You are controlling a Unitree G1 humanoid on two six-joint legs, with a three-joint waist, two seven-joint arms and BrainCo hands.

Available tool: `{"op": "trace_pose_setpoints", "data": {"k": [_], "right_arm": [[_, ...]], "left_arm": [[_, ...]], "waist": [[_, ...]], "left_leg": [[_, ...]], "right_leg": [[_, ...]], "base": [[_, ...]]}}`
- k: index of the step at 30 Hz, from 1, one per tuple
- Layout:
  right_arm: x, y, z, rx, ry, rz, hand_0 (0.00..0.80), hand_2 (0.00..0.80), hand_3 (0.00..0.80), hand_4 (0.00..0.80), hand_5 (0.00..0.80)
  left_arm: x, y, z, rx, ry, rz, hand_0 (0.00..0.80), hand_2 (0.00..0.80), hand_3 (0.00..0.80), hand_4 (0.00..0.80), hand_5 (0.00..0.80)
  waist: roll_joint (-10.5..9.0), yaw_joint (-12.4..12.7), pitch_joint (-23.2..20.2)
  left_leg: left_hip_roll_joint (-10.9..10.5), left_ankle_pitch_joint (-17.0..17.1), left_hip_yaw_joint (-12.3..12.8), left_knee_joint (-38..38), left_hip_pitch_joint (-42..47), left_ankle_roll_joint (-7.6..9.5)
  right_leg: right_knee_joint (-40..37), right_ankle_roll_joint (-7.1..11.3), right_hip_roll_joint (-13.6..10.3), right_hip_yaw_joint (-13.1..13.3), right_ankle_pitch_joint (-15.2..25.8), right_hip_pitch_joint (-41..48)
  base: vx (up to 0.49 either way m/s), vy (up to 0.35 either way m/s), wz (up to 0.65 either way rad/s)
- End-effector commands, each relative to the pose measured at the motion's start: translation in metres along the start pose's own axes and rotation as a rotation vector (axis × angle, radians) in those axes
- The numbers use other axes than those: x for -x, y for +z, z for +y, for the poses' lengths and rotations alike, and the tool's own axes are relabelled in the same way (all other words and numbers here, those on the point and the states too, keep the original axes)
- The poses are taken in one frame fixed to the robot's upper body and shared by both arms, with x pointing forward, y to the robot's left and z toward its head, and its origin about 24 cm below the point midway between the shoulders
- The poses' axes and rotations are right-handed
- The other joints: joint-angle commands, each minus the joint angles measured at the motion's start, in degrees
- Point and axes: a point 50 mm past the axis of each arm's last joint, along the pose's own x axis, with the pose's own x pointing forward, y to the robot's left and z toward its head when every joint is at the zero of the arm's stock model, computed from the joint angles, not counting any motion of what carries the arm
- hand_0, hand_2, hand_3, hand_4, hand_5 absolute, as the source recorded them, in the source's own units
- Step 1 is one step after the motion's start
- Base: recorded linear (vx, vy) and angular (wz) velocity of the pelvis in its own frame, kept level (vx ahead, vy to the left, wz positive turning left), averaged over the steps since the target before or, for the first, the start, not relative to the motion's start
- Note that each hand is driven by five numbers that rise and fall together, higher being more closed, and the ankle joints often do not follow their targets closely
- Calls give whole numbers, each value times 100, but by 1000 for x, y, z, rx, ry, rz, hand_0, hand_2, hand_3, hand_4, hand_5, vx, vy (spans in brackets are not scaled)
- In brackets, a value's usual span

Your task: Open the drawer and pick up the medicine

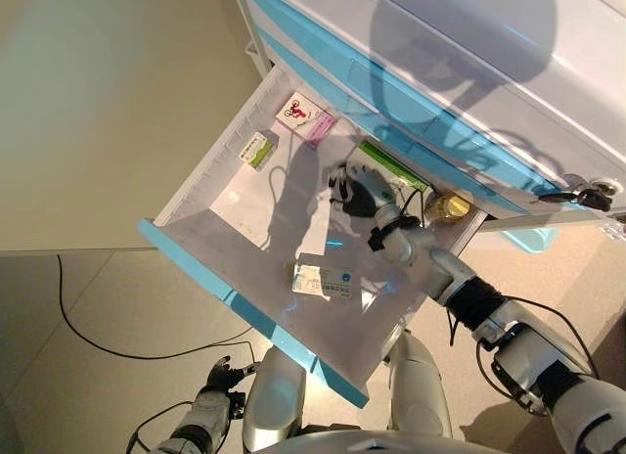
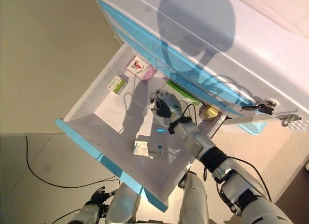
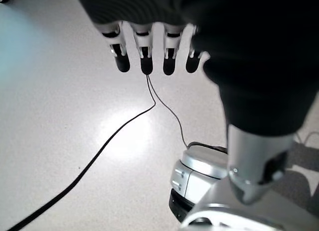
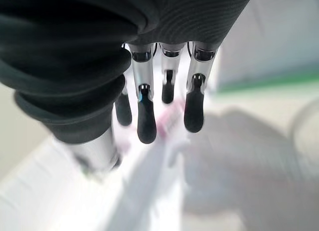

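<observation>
The white drawer (image 1: 245, 214) with a blue front (image 1: 225, 290) stands pulled out. Inside lie a white and pink box (image 1: 306, 117), a small green and white box (image 1: 257, 150), a long green box (image 1: 391, 165), a white box with blue print (image 1: 323, 280) and a round gold tin (image 1: 450, 207). My right hand (image 1: 360, 192) hovers inside the drawer beside the long green box, partly open, its fingers (image 4: 147, 121) curled and holding nothing. My left hand (image 1: 220, 379) hangs low beneath the drawer front, open over the floor, fingers (image 3: 144, 57) straight.
The white cabinet (image 1: 469, 53) with blue drawer fronts rises behind the open drawer. A bunch of keys (image 1: 577, 193) hangs from its lock at the right. A pale blue container (image 1: 533, 239) shows under the cabinet's corner. Beige floor (image 1: 98, 131) lies to the left.
</observation>
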Motion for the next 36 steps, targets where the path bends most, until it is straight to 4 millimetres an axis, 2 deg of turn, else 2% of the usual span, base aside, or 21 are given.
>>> {"op": "trace_pose_setpoints", "data": {"k": [1,7,9,10,11,12,14,18,19,20,21,24,27,33,34,36], "right_arm": [[-7,36,-32,-67,-97,-198,0,0,0,0,0],[4,45,-45,-180,-62,-270,0,0,0,0,0],[10,51,-48,-225,1,-318,0,0,0,0,0],[15,57,-51,-249,88,-378,0,0,0,0,0],[15,57,-51,-249,88,-378,0,0,0,0,0],[17,62,-51,-262,195,-422,0,0,0,0,0],[18,64,-50,-294,246,-430,0,0,0,0,0],[27,62,-26,-482,525,-376,0,0,0,0,0],[36,52,-4,-604,653,-276,0,0,0,0,0],[36,52,-4,-604,653,-276,0,0,0,0,0],[42,50,12,-676,742,-222,0,0,0,0,0],[45,49,22,-730,798,-187,0,0,0,0,0],[52,49,37,-924,820,-117,0,0,0,0,0],[57,53,53,-1107,852,-47,0,0,0,0,0],[60,50,64,-1177,851,19,0,0,0,0,0],[61,48,71,-1207,841,52,0,0,0,0,0]], "left_arm": [[-1,-14,23,-30,89,73,0,0,0,0,0],[0,-21,33,-32,106,104,0,0,0,0,0],[0,-24,39,-31,114,117,0,0,0,0,0],[1,-28,45,-36,115,131,0,0,0,0,0],[1,-28,45,-36,115,130,0,0,0,0,0],[1,-31,53,-40,120,141,0,0,0,0,0],[1,-32,55,-40,119,145,0,0,0,0,0],[2,-33,65,-36,117,156,0,0,0,0,0],[1,-30,66,-33,109,147,0,0,0,0,0],[1,-30,66,-33,108,146,0,0,0,0,0],[0,-28,65,-32,97,142,0,0,0,0,0],[0,-26,66,-19,94,140,0,0,0,0,0],[-1,-22,67,-24,98,127,0,0,0,0,0],[-2,-17,69,-48,104,110,0,0,0,0,0],[-2,-15,67,-52,101,103,0,0,0,0,0],[-3,-14,67,-54,100,101,0,0,0,0,0]], "waist": [[-255,-51,21],[-376,-93,-46],[-413,-90,-94],[-468,-86,-127],[-459,-87,-136],[-522,-72,-169],[-538,-70,-194],[-615,-56,-242],[-645,-52,-253],[-639,-55,-265],[-656,-50,-267],[-669,-43,-306],[-691,-32,-310],[-710,-3,-300],[-711,10,-303],[-706,8,-319]], "left_leg": [[-371,-199,333,-179,299,430],[-328,-233,406,-157,363,434],[-312,-212,416,-174,371,428],[-296,-238,433,-169,418,413],[-294,-217,428,-173,397,415],[-280,-244,438,-182,450,397],[-275,-229,437,-183,443,395],[-245,-249,459,-161,492,383],[-237,-269,459,-146,537,378],[-235,-252,454,-149,515,380],[-227,-264,455,-149,550,370],[-213,-242,453,-151,527,361],[-187,-239,476,-141,538,358],[-172,-253,506,-116,572,351],[-164,-255,519,-102,568,351],[-162,-244,516,-94,543,352]], "right_leg": [[-898,239,-82,246,1012,252],[-930,230,-30,321,1020,290],[-989,222,1,331,1047,311],[-969,211,8,337,1011,342],[-990,211,12,332,1041,331],[-986,203,23,332,1001,375],[-1023,198,36,330,1032,384],[-1028,174,76,352,1017,431],[-1010,155,89,362,978,474],[-1030,156,93,356,1004,462],[-1025,144,103,348,972,498],[-1080,141,126,320,1013,504],[-1110,140,155,322,1031,523],[-1107,128,189,363,1027,540],[-1122,125,189,355,1036,554],[-1145,125,195,345,1055,546]], "base": [[12,-5,-6],[9,-5,-10],[5,-17,-6],[-3,-6,-7],[17,-39,-8],[-6,-18,-5],[6,-24,-5],[4,-24,-8],[-13,-18,-5],[0,0,0],[-15,-5,4],[-5,-9,-1],[-6,-6,-1],[-4,0,-1],[0,0,0],[0,0,0]]}}
